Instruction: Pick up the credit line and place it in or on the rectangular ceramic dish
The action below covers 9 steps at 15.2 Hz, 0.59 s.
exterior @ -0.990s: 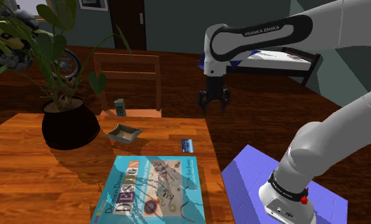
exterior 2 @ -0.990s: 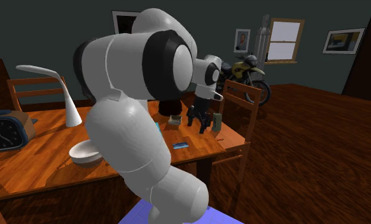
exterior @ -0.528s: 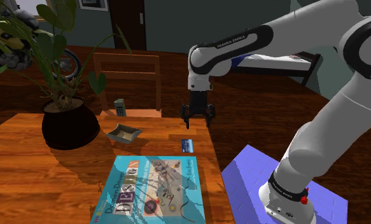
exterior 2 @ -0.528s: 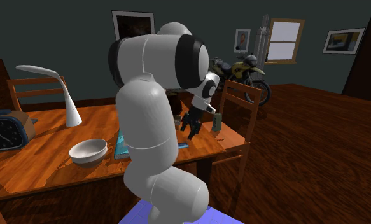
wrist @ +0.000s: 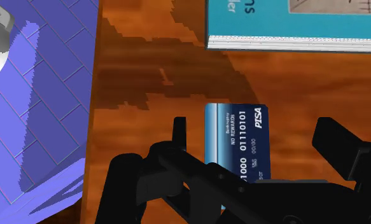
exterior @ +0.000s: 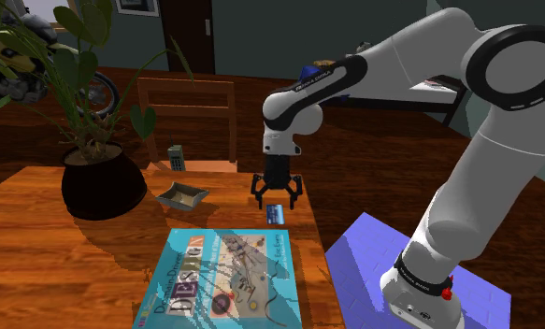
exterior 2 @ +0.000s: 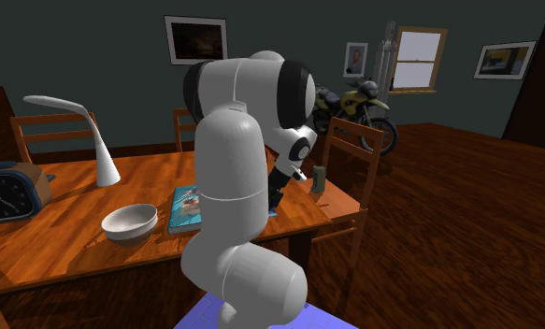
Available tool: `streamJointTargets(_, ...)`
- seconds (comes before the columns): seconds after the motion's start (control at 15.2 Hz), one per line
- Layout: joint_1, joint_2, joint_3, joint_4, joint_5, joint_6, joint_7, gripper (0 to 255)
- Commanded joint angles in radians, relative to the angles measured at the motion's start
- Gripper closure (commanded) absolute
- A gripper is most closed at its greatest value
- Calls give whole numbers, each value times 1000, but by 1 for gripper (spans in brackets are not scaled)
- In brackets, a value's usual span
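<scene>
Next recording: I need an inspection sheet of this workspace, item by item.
Surface: wooden table, sound.
Job's things: card flat near the table edge by the stand; dish looks empty, beside the potted plant.
Clutter: book, small box, bowl, lamp, clock.
Grippers: hand open, low over the card, one finger either side, not touching it.
Cables: nothing seen.
Surroundings: chair, motorcycle, framed picture.

Wooden table, blue card, book, dish, potted plant
</scene>
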Motion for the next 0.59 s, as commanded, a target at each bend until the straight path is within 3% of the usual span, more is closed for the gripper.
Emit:
streamJointTargets(0.0, 5, 7, 5, -21, 9, 28, -5, 0)
streamJointTargets(0.53, 13, 14, 13, -45, 21, 62, -10, 0)
